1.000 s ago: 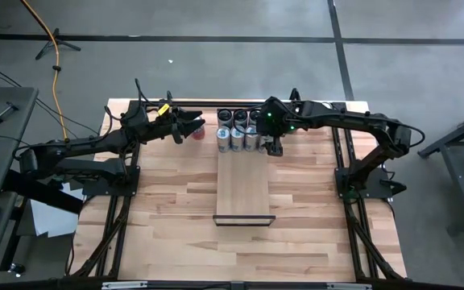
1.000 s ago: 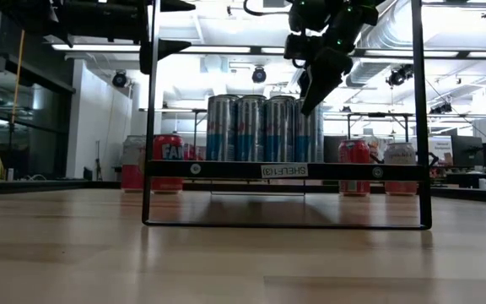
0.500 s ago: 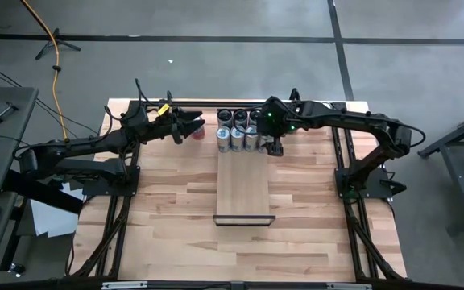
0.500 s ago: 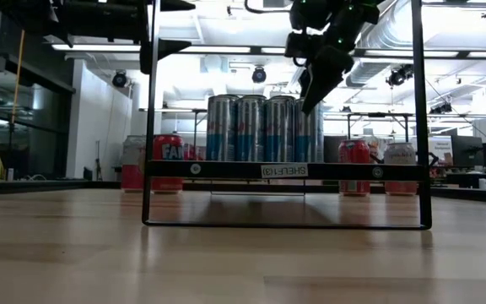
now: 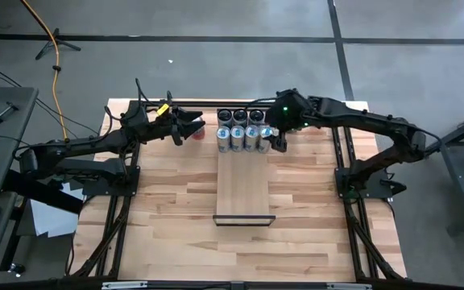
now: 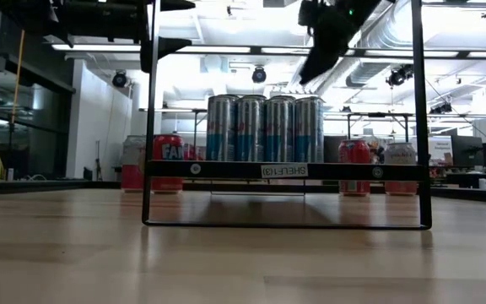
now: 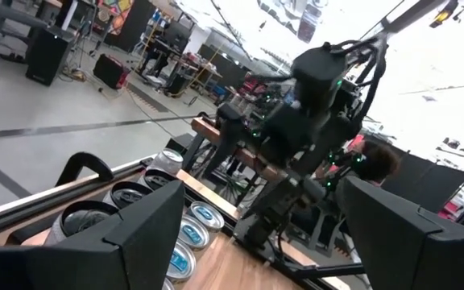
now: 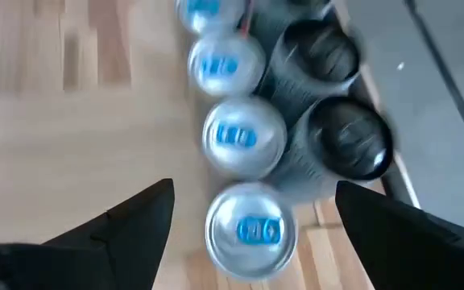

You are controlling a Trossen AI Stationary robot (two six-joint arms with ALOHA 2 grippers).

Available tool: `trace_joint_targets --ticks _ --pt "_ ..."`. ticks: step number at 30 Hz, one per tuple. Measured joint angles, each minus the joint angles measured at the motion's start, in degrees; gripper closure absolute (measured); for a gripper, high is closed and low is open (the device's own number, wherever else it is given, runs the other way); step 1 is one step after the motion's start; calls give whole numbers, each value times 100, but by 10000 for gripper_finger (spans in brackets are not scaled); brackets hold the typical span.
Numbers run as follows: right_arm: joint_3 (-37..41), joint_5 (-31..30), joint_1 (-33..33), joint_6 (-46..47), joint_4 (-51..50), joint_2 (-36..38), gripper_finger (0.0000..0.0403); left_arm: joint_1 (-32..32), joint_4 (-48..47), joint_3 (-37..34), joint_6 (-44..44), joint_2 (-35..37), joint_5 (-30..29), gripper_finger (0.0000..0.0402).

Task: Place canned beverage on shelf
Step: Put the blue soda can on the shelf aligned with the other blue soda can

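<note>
The shelf (image 5: 244, 184) is a pale plank in a thin dark frame (image 6: 285, 170). Several silver cans with blue tops (image 5: 238, 138) (image 6: 264, 127) stand upright in a row at its far end. My right gripper (image 5: 279, 139) (image 6: 321, 52) hangs open above the row's right end, and the rightmost can (image 8: 250, 228) shows below and between its fingers, untouched. My left gripper (image 5: 196, 126) (image 7: 272, 234) waits open, held level, to the left of the shelf's far end.
Three dark-topped cans (image 5: 240, 117) stand just behind the silver row. A red can (image 5: 198, 134) (image 6: 167, 161) stands by my left gripper, and more cans (image 6: 354, 164) are on the table at the far right. The shelf's near half and the near tabletop (image 5: 240, 250) are bare.
My right gripper has gone up from beside the rightmost silver can and a little toward the table's right edge, rolling slightly, its fingers staying open. The can stays upright in the row.
</note>
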State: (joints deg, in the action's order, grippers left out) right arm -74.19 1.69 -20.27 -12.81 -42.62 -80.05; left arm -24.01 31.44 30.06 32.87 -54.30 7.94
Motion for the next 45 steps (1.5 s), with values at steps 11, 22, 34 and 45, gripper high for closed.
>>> trace_joint_targets --ticks 11,22,34,45 --pt "0 -148 0 1218 1206 607 71 -50 23 0 -10 2 457 106" --pt "2 -158 154 1899 -1063 1229 104 -197 35 4 -10 414 1192 106" --pt "2738 -101 326 2555 98 3070 264 -197 12 2 294 433 910 106" --pt "4251 -765 420 2766 2700 2735 388 -181 11 2 295 433 710 106"
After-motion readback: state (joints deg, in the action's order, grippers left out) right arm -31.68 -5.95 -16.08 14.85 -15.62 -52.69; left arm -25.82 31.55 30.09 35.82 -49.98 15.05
